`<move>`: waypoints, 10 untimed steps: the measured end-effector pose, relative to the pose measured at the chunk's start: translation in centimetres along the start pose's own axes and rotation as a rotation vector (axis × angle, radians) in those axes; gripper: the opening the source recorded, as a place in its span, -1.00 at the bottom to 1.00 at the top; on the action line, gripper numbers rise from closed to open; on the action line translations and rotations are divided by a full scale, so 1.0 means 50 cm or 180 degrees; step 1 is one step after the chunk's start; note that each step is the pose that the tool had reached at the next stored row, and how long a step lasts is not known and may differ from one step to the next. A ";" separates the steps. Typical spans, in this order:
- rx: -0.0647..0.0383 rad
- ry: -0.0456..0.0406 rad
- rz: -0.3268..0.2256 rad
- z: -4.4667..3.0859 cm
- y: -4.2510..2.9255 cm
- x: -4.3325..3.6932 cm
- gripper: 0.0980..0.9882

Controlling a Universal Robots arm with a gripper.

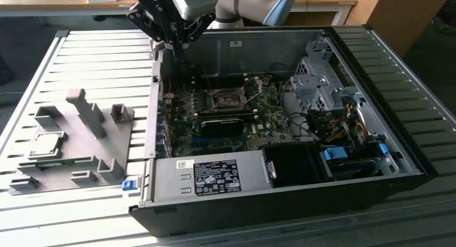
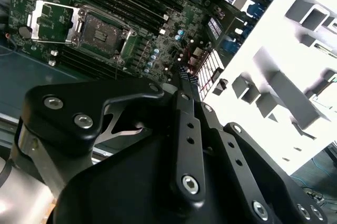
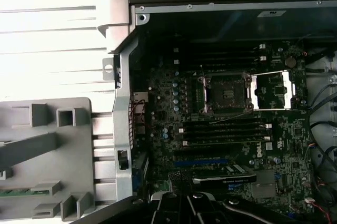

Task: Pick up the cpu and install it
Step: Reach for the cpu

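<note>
cpu [image 1: 46, 144]: lies flat in a square recess of the grey fixture block [image 1: 78, 145], shiny top up, on the exterior view's left, well apart from the gripper
tabletop [image 1: 100, 60]: pale metal slats running across; it carries both the fixture block and the open computer case [image 1: 399, 124]
room: a wooden desk [image 1: 42, 8] stands behind the tabletop, a brown wood panel [image 1: 402, 12] at the back on the exterior view's right, with dark floor between them
gripper [image 1: 178, 50]: black, hanging from the white and blue arm above the case's rear corner, over the case wall [image 1: 153, 113]; in the second wrist view its fingertips [image 2: 185, 79] are pressed together with nothing between them
socket [image 1: 228, 100]: black square frame near the middle of the green motherboard [image 1: 264, 105], its metal load plate [image 3: 271, 89] flipped back beside it
between cpu and socket: the case wall rises along the fixture block's edge
inside the case: memory slots [image 3: 226, 132] just beside the socket, a silver power supply [image 1: 206, 175] along the near side, a metal drive cage [image 1: 317, 79] and a bundle of coloured cables [image 1: 342, 124] on the exterior view's right
fixture block: several upright grey tabs [image 1: 89, 111] stand near the cpu
</note>
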State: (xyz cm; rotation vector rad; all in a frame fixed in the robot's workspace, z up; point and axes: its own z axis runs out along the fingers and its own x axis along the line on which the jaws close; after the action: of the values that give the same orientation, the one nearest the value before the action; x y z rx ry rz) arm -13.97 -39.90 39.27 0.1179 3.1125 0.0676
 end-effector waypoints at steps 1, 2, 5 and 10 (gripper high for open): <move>0.0000 0.0000 0.0000 0.000 0.000 0.002 -0.98; 0.0000 0.0000 0.0000 0.000 0.000 0.004 -0.98; 0.0000 0.0000 0.0000 0.000 -0.001 0.012 -0.98; 0.0000 0.0000 0.0000 0.001 -0.002 0.024 -0.98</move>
State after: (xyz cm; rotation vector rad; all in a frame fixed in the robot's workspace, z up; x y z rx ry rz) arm -15.19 -39.89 39.20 0.1180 3.1125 0.0677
